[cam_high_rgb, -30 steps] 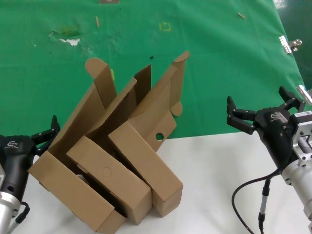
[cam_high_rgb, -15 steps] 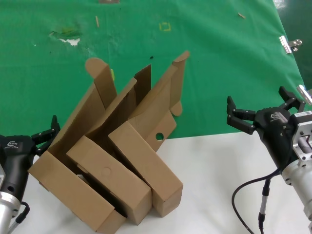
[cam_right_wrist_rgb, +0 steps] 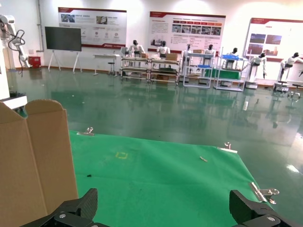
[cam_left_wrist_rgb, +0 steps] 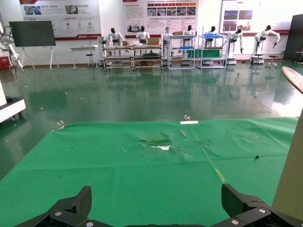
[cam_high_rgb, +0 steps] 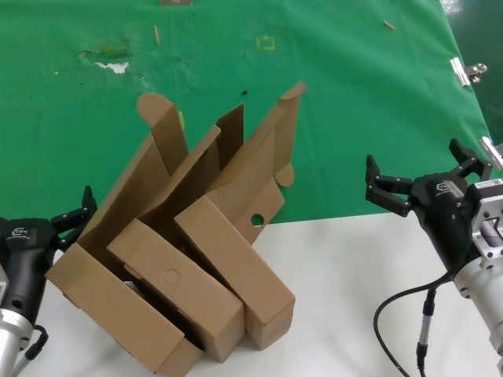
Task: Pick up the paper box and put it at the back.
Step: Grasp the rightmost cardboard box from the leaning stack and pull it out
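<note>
paper box (cam_high_rgb: 236, 236), rightmost of three nested boxes (cam_high_rgb: 157, 290), sits on white counter (cam_high_rgb: 354, 275) at green cloth (cam_high_rgb: 354, 102) edge. right end effector (cam_high_rgb: 379, 188) wide open, empty, beside it; left end effector (cam_high_rgb: 75, 212) open, empty. grip the raised lid flap squarely, lift clear of the neighbours.

Both arms low at the near corners, grippers empty.

Left gripper (cam_high_rgb: 72, 210) at the near left, fingers spread apart, pointing away from the body, forearm running down to the lower corner. Right gripper (cam_high_rgb: 414, 179) at the near right, raised a little higher, fingers (cam_high_rgb: 383, 191) splayed wide, wrist angled inward, black cable looping beneath the forearm.
</note>
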{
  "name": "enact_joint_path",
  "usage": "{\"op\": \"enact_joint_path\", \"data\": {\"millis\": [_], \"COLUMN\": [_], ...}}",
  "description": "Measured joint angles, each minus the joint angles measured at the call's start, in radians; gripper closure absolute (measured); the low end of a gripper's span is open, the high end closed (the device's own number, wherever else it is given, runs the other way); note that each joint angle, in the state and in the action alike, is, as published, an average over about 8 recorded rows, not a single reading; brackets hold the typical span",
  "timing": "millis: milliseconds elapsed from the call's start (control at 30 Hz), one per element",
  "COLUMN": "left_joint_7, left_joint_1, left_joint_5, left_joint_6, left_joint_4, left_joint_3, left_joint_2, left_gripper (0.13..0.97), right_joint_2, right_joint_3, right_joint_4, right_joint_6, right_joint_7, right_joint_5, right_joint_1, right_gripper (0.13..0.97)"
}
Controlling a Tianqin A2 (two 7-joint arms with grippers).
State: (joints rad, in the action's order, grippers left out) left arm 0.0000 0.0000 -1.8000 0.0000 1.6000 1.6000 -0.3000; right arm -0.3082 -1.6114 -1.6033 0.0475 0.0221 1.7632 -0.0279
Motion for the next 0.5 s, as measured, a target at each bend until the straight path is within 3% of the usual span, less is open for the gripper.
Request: {"op": "enact_joint_path", "data": {"millis": [233,500], "left_joint_7": [0.000,0.000], "left_joint_1": [0.000,0.000], "left_joint_5": [0.000,0.000], "left_joint_6": [0.000,0.000], "left_joint_4": [0.000,0.000], "left_joint_3": [0.000,0.000], "left_joint_2": [0.000,0.000], "left_gripper": [0.140,0.167], "right_joint_2": [0.014,0.004], "right_joint_3": [0.033,0.211], "right_joint_4": [-0.004,-0.022], "right_joint_6": [0.048,0.414], "right_joint_7": [-0.053,-0.437], "right_joint_5": [0.013,0.168], "right_joint_1": [0.002,0.036], "right_gripper": [0.129,0.129]}}
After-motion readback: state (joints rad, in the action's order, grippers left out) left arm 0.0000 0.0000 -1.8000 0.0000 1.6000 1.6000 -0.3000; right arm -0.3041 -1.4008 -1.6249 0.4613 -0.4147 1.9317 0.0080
